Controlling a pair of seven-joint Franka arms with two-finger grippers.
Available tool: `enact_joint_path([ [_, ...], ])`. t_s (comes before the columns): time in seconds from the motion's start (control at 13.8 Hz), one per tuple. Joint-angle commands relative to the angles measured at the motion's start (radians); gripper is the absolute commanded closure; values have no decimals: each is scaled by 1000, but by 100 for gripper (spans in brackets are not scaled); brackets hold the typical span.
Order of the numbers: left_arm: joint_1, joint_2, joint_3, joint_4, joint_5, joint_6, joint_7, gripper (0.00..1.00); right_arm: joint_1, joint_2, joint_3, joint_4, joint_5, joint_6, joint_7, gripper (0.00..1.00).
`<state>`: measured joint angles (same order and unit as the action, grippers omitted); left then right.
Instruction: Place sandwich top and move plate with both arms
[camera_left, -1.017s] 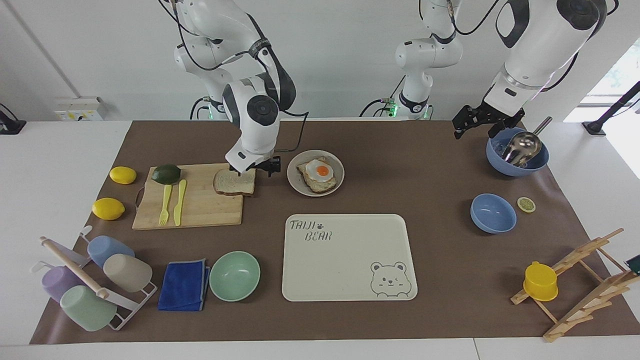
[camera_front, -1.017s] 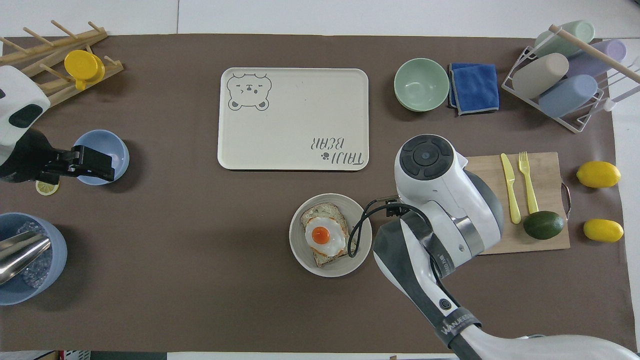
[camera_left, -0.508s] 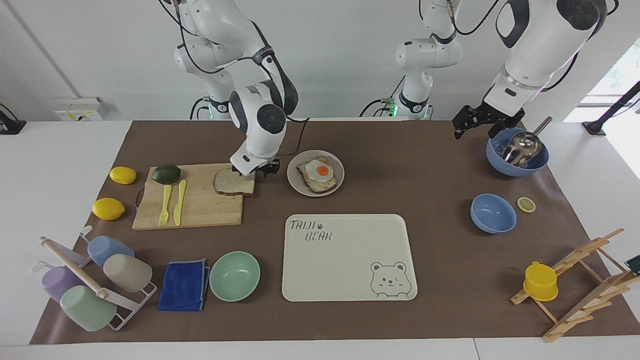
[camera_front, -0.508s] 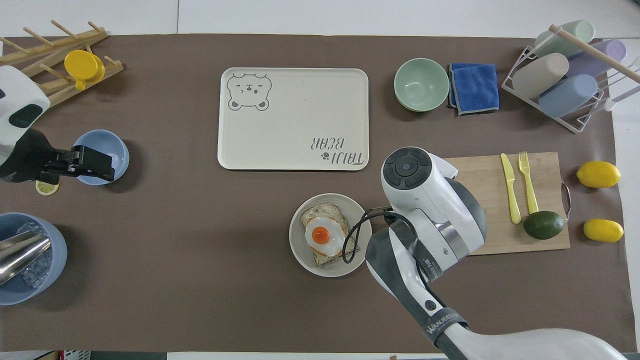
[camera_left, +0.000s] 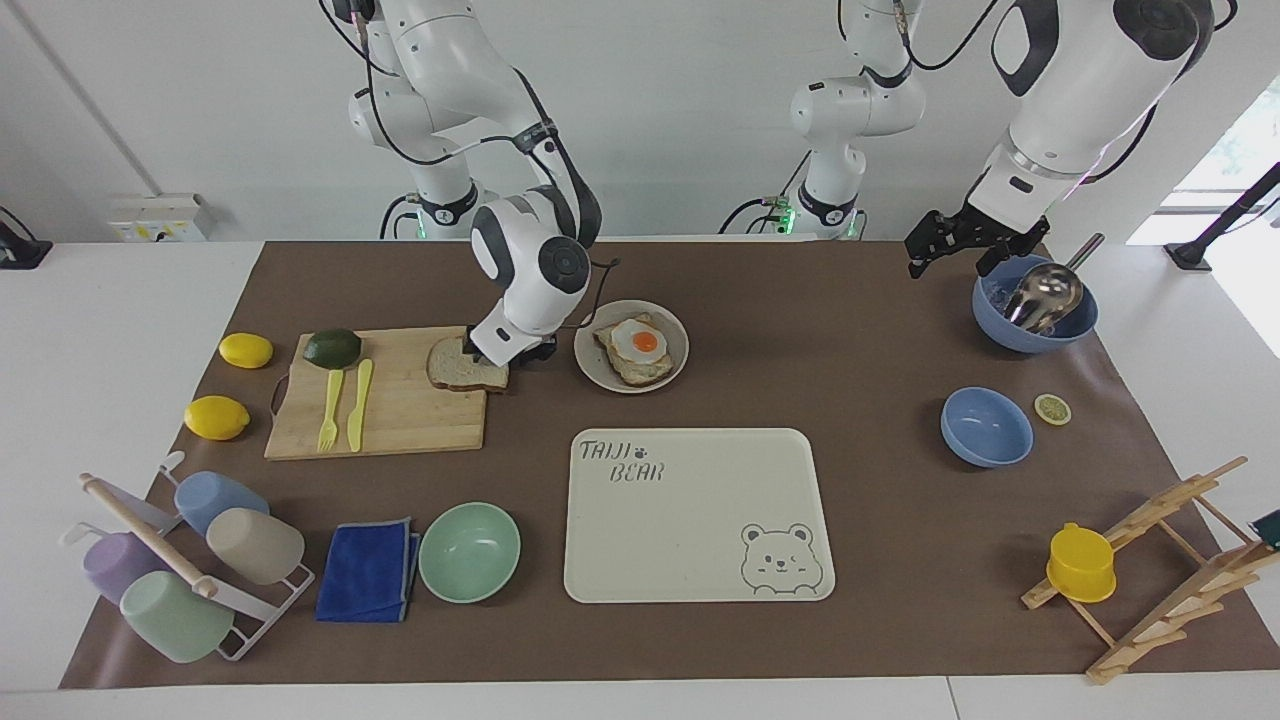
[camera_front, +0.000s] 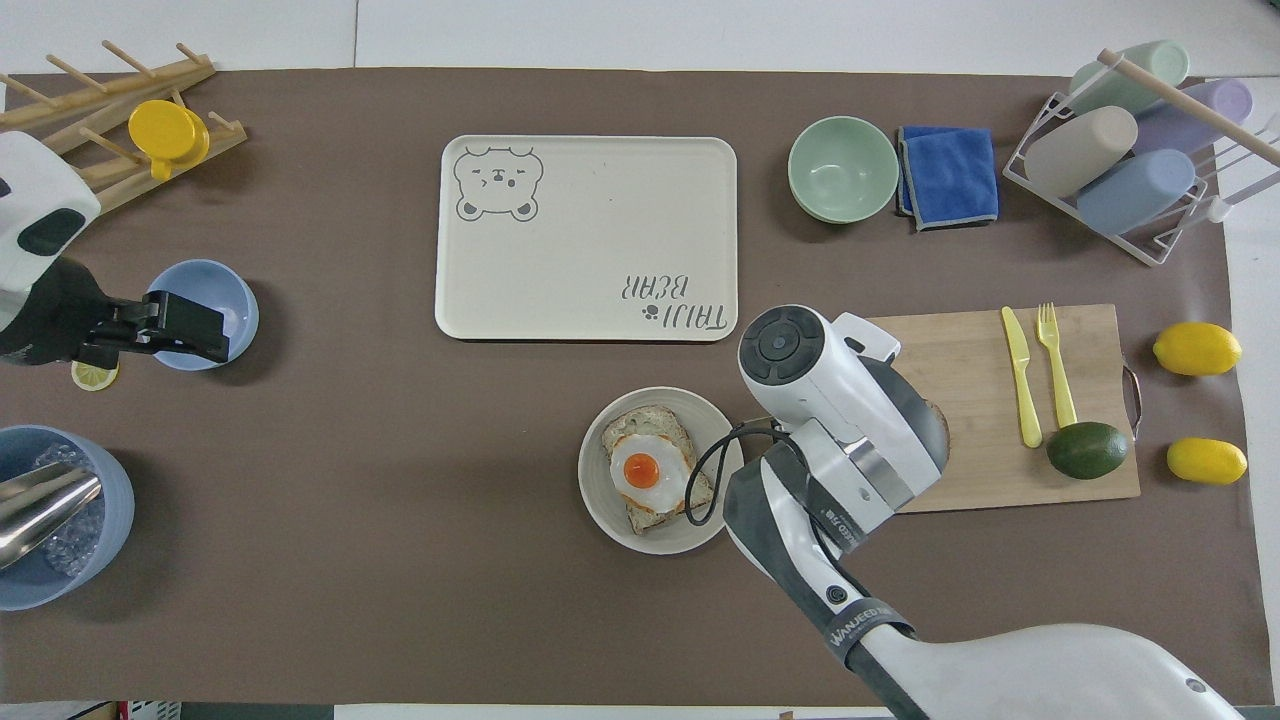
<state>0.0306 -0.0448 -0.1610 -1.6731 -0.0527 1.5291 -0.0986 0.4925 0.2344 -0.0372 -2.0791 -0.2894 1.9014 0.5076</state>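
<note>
Right claw (camera_left: 503, 352) down at the bread slice (camera_left: 462, 366), at the slice's edge toward the plate; fingers hidden, grip still mostly open; whether the bread is held cannot be told. Bread slice lying on the cutting board (camera_left: 400, 410), at the board's corner nearest the plate (in the overhead view almost wholly covered by the right arm). Just beside the board, toward the left arm's end of the worktop (camera_left: 860, 560): the plate (camera_left: 676, 372), carrying a toasted slice with a fried egg (camera_left: 637, 345) on top. On the board also a yellow fork (camera_left: 330, 410) and yellow knife (camera_left: 359, 404) side by side, and an avocado (camera_left: 332, 347) at the edge nearer the robots. Two lemons (camera_left: 245, 350) on the worktop beside the board, toward the right arm's end. Farther from the robots than the plate: the cream tray (camera_left: 690, 540) with the bear drawing, and beside it a green bowl (camera_left: 469, 551). Left claw (camera_left: 950, 245) waiting up in the air, spread open, over the worktop by the small blue bowl.
</note>
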Motion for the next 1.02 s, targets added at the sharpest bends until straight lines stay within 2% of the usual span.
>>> enact_joint_path([
  [0.0,17,-21,-9,-16,-15,0,11,0,0,-7,2,-33,-40,24,19,18],
  [0.44,17,-21,-9,-16,-15,0,11,0,-3,-14,2,-58,-56,27,22,18],
  [0.51,17,-21,-9,-16,-15,0,11,0,-3,-15,0,-59,-56,27,22,22],
  [0.58,17,-21,-9,-16,-15,0,11,0,-2,-15,0,-59,-60,25,22,32],
  [0.65,17,-21,-9,-16,-15,0,11,0,0,-17,2,-59,-72,22,20,48],
  [0.8,17,-21,-9,-16,-15,0,11,0,1,-15,2,-56,-76,18,22,86],
  [0.87,17,-21,-9,-16,-15,0,11,0,1,-14,2,-49,-76,12,20,97],
  [0.94,17,-21,-9,-16,-15,0,11,0,5,-14,2,-42,-76,7,20,100],
])
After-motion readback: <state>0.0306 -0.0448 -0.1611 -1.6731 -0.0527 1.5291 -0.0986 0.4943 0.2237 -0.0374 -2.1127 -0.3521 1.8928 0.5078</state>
